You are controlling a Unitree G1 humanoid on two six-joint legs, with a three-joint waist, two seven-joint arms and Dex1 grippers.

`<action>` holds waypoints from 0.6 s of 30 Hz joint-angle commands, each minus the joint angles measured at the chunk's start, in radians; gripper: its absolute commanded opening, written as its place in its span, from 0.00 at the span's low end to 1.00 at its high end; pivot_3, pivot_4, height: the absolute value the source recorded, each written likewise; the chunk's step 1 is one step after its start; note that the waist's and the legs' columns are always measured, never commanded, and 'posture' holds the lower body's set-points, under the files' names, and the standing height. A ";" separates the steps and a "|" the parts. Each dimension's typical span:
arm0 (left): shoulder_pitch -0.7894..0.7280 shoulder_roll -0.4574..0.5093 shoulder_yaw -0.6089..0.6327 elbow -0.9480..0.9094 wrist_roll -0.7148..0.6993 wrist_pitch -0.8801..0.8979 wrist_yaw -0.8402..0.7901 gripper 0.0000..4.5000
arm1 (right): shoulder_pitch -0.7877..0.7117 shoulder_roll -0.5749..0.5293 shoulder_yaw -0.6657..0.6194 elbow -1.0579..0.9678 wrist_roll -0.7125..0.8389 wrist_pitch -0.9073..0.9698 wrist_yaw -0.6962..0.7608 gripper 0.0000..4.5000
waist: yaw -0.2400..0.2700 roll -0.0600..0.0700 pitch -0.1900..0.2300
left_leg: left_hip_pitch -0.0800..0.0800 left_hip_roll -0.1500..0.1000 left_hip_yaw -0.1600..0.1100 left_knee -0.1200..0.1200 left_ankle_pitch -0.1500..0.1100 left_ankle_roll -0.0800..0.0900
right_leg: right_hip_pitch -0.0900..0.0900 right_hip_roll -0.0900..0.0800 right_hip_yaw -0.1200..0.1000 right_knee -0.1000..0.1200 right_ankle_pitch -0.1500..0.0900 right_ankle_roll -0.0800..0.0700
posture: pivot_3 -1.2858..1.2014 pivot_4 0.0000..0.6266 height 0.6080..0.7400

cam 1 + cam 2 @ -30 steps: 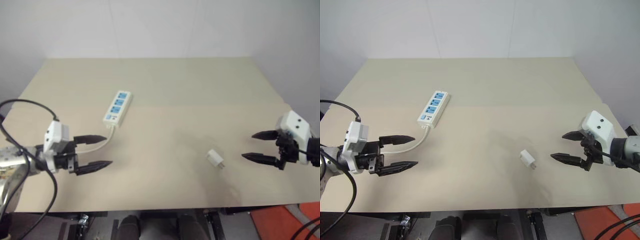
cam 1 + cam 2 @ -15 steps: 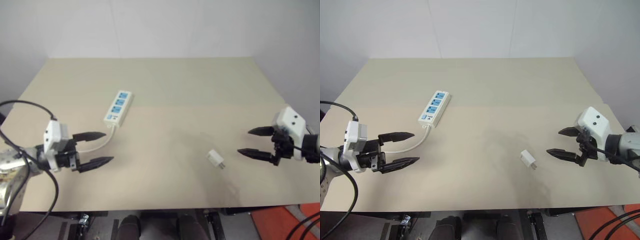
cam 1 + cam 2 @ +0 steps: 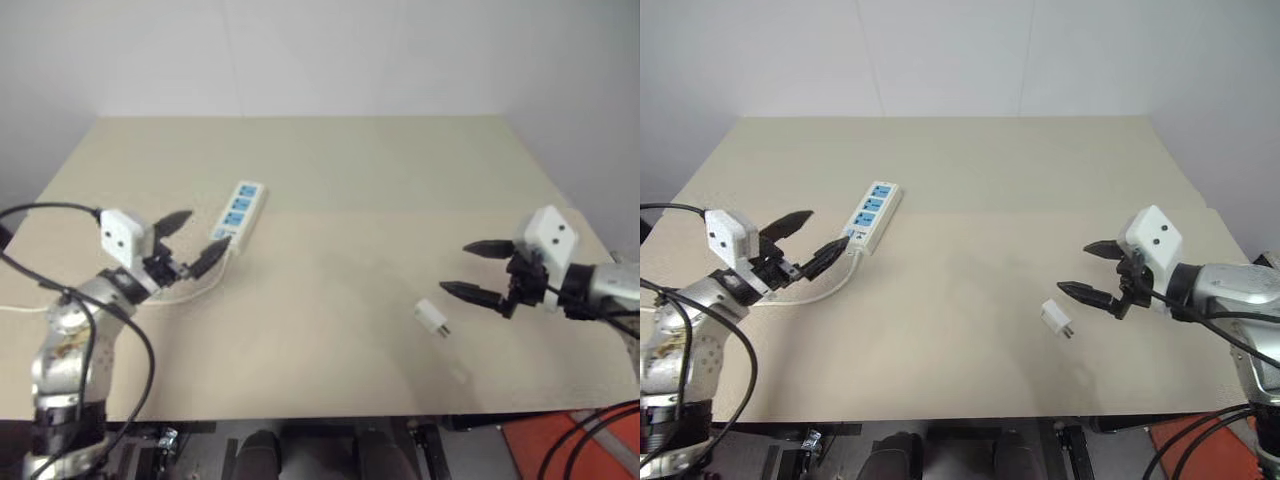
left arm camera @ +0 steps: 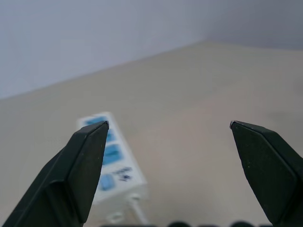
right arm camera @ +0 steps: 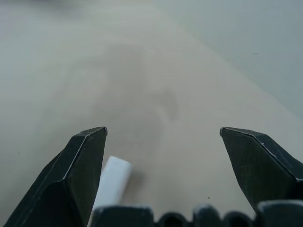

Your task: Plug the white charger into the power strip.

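Beige and matte, the rectangular worktop [image 3: 1040, 180] carries two white things, well apart from each other. A long white plastic power strip [image 3: 870, 216] with three blue sockets lies at about ten o'clock from the worktop's middle, its length running from seven towards one o'clock. Its thin white cord [image 3: 830, 287] leaves the near end and curls off towards eight o'clock. A small white cube-shaped charger [image 3: 1055, 319] lies on its side on the bare surface at about four o'clock from the middle, with short metal prongs pointing towards four o'clock.

At the left, the left claw [image 3: 810, 240] hovers with its two black fingers spread apart and empty, pointing towards two o'clock at the cord end of the strip, its tips just beside that end. From the left wrist view the strip [image 4: 111, 163] shows between the fingers [image 4: 78, 177], closer to one of them.

At the right, the right claw [image 3: 1085, 268] is likewise spread wide and holds nothing. It points towards nine o'clock, with the charger near its lower fingertip, at about seven o'clock from it and not touching. The right wrist view shows the charger [image 5: 112, 182] lying just inside one finger [image 5: 75, 177].
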 commanded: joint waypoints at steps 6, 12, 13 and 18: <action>-0.103 -0.157 -0.065 0.111 0.076 -0.062 0.167 0.99 | -0.078 0.075 0.060 0.011 -0.033 -0.079 -0.046 1.00 | 0.011 -0.001 0.000 | 0.000 0.000 0.000 0.001 0.000 0.000 | 0.000 0.000 0.000 0.002 0.000 0.000 | 0.52 0.24 1.00; -0.173 -0.176 -0.074 0.305 0.154 -0.138 0.242 0.99 | -0.081 0.084 0.069 -0.017 -0.038 -0.077 -0.059 1.00 | 0.017 -0.001 -0.001 | 0.001 -0.001 0.000 0.001 0.000 0.000 | 0.000 0.000 0.000 0.003 0.000 0.000 | 0.52 0.24 1.00; -0.181 -0.177 -0.074 0.330 0.165 -0.147 0.256 0.99 | -0.074 0.083 0.067 -0.023 -0.038 -0.078 -0.060 1.00 | 0.018 -0.001 -0.001 | 0.001 -0.001 0.000 0.001 0.000 0.000 | 0.000 0.000 0.000 0.003 0.000 0.000 | 0.52 0.24 1.00; -0.206 -0.194 -0.080 0.398 0.161 -0.166 0.258 0.99 | -0.036 0.077 0.055 -0.052 -0.039 -0.073 -0.073 1.00 | 0.021 -0.001 -0.001 | 0.000 -0.001 0.000 0.001 0.000 0.000 | 0.000 0.000 0.000 0.003 0.000 0.000 | 0.52 0.24 1.00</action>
